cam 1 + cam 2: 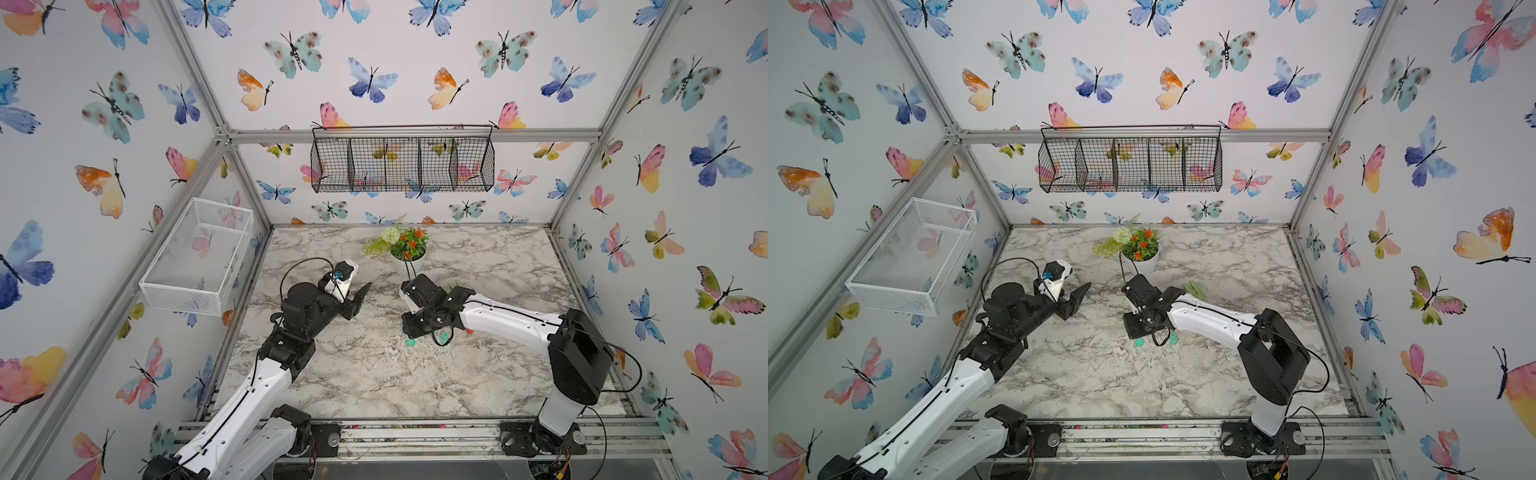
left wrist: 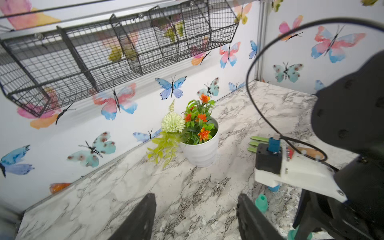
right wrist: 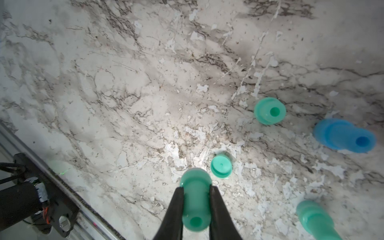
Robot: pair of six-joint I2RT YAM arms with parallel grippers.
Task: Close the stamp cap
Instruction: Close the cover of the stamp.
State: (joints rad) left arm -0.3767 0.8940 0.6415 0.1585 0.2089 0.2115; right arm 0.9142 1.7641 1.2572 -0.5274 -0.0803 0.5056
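Gripping the green stamp (image 3: 195, 180) by its narrow waist, the right claw (image 3: 196, 189) is clamped tight and holds it low over the middle of the table (image 3: 104, 83). A loose green cap (image 3: 221, 166), judged to belong to it, lies on the table just beside the stamp's far end, not touching. Capping is not yet done: alignment and press-on remain. The left claw (image 2: 196, 197) hangs half open and empty over the table's left half.
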